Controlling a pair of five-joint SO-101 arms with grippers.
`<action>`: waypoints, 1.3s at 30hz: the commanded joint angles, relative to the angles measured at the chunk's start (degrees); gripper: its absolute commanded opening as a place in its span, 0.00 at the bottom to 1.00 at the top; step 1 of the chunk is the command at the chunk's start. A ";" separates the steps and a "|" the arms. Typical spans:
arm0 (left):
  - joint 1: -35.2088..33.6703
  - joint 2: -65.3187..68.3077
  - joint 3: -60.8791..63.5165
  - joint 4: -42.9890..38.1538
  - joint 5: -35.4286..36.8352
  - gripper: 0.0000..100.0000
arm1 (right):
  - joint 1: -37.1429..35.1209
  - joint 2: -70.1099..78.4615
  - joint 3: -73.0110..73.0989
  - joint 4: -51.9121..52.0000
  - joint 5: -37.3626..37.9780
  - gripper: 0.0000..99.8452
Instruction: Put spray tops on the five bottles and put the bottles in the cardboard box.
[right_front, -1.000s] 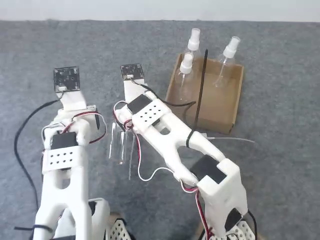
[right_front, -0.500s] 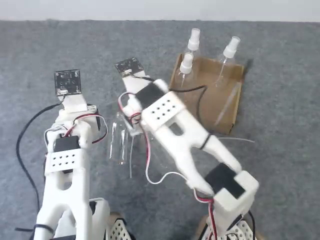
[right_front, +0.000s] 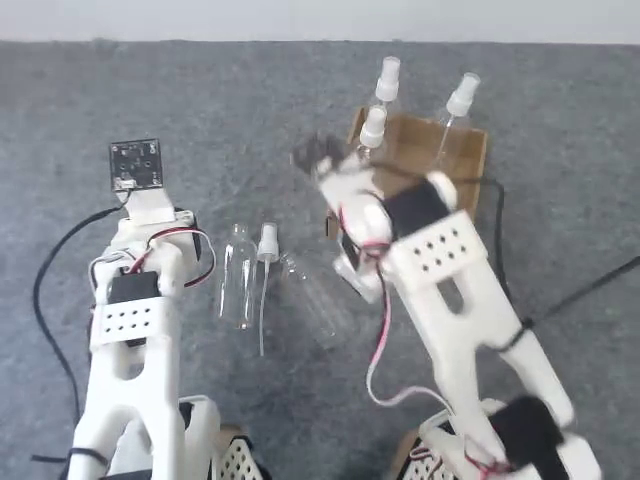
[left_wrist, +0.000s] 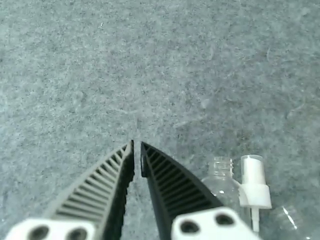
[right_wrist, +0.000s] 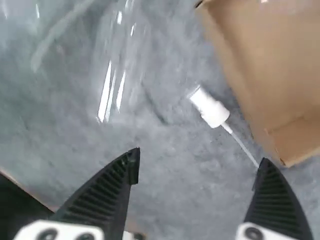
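High view: plain clear bottle (right_front: 238, 285)

Looks like a small robotics lab or test bench: grey felt-like mat (right_front: 560, 300) as the work surface, white plastic left arm (right_front: 125, 330) and right arm (right_front: 450, 285) with loose red and black wires (right_front: 384, 325), a bare camera board (right_front: 134, 163), a plain pale wall (right_front: 320, 18) behind.

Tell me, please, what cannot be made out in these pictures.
High view: the right arm covers the cardboard box's near left corner.
Right wrist view: a clear bottle is blurred; its neck cannot be judged.
Left wrist view: the frame's edge cuts off a second bottle beside the open-necked bottle and spray top.
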 joint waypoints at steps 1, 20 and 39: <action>0.26 -0.26 -0.22 -1.32 0.53 0.01 | 2.86 -6.99 13.36 -7.96 10.73 0.31; 0.35 0.09 -0.22 -1.32 0.53 0.01 | 7.78 0.04 29.19 -32.66 26.20 0.31; 0.35 0.09 0.92 -3.16 0.53 0.01 | 8.66 11.74 29.10 -40.40 26.02 0.26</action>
